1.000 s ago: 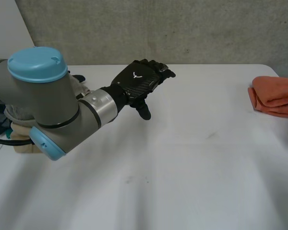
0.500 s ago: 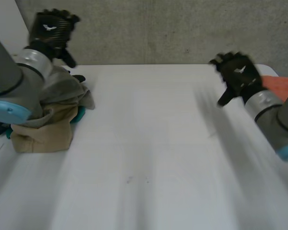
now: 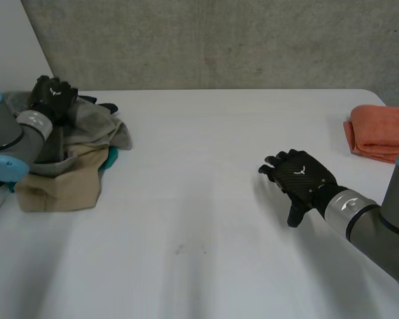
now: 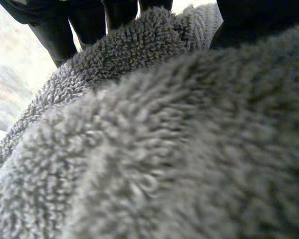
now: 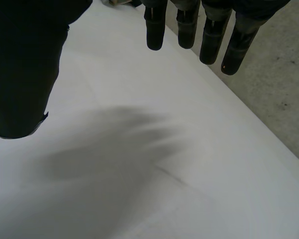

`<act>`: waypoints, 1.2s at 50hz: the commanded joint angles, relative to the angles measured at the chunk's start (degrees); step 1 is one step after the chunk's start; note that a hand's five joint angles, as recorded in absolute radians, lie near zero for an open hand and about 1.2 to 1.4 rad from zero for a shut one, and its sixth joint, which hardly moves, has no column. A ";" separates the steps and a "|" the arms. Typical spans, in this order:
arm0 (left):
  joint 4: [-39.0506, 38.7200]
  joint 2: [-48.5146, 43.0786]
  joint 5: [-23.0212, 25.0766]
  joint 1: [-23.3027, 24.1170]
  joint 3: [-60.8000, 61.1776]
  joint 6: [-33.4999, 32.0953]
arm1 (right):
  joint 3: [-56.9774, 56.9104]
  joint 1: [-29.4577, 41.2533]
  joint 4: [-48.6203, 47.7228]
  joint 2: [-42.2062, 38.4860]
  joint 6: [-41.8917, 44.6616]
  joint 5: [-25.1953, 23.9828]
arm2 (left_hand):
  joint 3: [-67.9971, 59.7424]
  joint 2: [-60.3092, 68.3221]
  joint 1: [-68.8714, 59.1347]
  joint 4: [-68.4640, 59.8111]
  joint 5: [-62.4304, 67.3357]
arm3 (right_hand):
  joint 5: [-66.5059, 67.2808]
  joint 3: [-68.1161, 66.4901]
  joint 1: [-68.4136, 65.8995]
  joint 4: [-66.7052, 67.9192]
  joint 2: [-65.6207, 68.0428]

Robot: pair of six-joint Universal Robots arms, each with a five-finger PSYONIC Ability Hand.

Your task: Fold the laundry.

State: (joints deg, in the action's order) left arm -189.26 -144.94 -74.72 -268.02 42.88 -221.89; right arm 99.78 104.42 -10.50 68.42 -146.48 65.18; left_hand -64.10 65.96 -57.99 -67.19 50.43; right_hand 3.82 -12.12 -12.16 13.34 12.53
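Crumpled grey terry towel was touched by nearer left hand, grasp untellable; slack, unclenched right hand was seen well apart

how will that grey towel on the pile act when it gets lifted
Likely floppy: the grey towel slumps in loose folds over the tan cloth. Its thick looped terry suggests it won't slip easily. Lifting it may drag the tan cloth along, since they lie bunched together.
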 commanded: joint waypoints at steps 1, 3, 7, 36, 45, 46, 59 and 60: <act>-8.74 19.74 -4.99 9.51 15.70 9.86 | -0.55 -3.24 -0.14 5.92 -1.17 0.39 | -15.90 14.04 -22.01 -12.81 19.57 | -3.82 2.12 2.16 -3.34 -2.53; -10.94 23.72 -4.91 11.54 19.94 13.39 | -0.64 -3.95 -0.14 7.16 -2.05 0.39 | -15.90 14.04 -22.01 -12.81 19.57 | -3.82 2.12 2.16 -3.34 -2.53; -14.38 30.06 -4.56 19.00 28.64 21.48 | -0.90 -5.10 -0.05 9.01 -5.30 0.48 | -15.90 14.04 -22.01 -12.81 19.57 | -3.82 2.12 2.16 -3.34 -2.53; -6.31 36.30 -12.81 28.70 44.72 24.31 | -3.45 -6.60 12.50 12.88 -8.03 0.57 | 50.36 -52.22 44.25 53.45 -46.69 | -3.82 2.12 2.16 -3.34 -2.53; 0.20 37.72 -14.05 27.90 55.02 25.27 | -5.56 -6.07 23.51 10.08 -1.01 2.85 | 42.29 -44.14 36.18 45.37 -38.61 | -3.82 2.12 2.16 -3.34 -2.53; 0.47 37.37 -14.13 28.42 55.38 25.62 | -5.74 -5.63 23.51 8.68 0.48 3.55 | 41.95 -43.80 35.84 45.03 -38.27 | -3.82 2.12 2.16 -3.34 -2.53; 1.26 27.70 -15.80 30.45 49.76 41.62 | -5.47 2.72 14.63 3.48 -19.88 5.49 | 37.91 -39.76 31.80 40.99 -34.23 | -3.06 1.37 1.41 -2.58 -1.78; 1.26 27.44 -15.80 30.62 49.23 42.23 | -5.65 3.16 14.11 2.96 -21.55 5.58 | 38.07 -39.93 31.96 41.16 -34.40 | -3.23 1.53 1.57 -2.75 -1.94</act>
State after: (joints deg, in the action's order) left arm -188.08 -114.01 -89.73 -237.69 96.51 -185.86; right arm 94.29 104.25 9.12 73.21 -153.94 70.37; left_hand -21.82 21.90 -21.64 -21.83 12.27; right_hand 3.82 -12.12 -12.16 13.34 12.53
